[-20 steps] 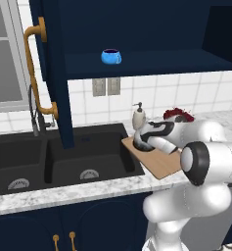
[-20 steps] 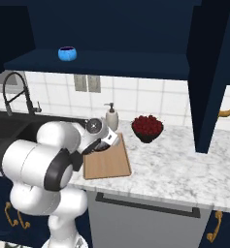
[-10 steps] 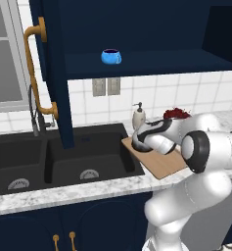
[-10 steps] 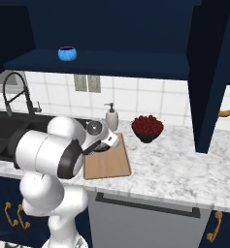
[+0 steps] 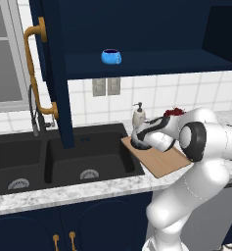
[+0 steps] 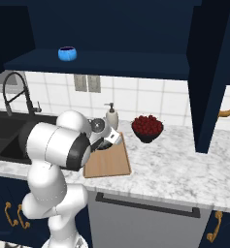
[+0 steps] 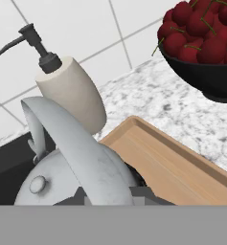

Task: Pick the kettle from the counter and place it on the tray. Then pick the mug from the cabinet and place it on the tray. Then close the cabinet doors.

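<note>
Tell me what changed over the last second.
The arm's elbow swung up and toward the wall, while the hand kept its grip on the kettle at the tray's sink-side end. The kettle barely shifted. The mug stayed on the cabinet shelf, the soap bottle and fruit bowl stayed put, and the cabinet doors stayed open.

A kitchen: black double sink (image 5: pixel 63 159), marble counter (image 6: pixel 184 167), navy wall cabinet (image 5: pixel 147 63).
</note>
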Available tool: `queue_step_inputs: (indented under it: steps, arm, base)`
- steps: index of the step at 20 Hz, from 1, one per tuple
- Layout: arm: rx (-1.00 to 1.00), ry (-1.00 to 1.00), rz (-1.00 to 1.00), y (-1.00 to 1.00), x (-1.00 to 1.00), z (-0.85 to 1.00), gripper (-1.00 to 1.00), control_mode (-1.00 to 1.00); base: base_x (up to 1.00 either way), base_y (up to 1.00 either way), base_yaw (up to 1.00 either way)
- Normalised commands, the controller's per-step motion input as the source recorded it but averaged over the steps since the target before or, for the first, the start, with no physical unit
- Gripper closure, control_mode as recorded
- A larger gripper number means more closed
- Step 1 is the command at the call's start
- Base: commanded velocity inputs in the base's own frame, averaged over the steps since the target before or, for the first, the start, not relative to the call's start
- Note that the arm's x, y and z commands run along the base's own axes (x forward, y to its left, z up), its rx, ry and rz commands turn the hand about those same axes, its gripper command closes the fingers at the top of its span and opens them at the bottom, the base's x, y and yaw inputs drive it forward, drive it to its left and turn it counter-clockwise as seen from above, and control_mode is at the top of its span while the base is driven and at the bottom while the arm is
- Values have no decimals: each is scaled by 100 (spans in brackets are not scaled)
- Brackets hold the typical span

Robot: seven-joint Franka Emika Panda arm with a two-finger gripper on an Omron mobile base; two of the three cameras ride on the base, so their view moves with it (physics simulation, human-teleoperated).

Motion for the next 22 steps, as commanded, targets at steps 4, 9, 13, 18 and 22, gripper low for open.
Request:
queue_step_inputs:
  steps: [4,9,13,18,22]
  arm:
    - [-1,0,0,-9,11,-21,100,-100]
    - [0,0,0,-11,0,-22,-100,-100]
    - [-2,0,0,-4,-3,-2,-100,-100]
    - [0,0,-1,1,-22,11,-100,-100]
    - [0,0,-5,1,-31,38,-100,-100]
  base:
    - [0,0,0]
    - [0,0,0]
    - [0,0,0]
    - [0,0,0]
    - [0,0,0]
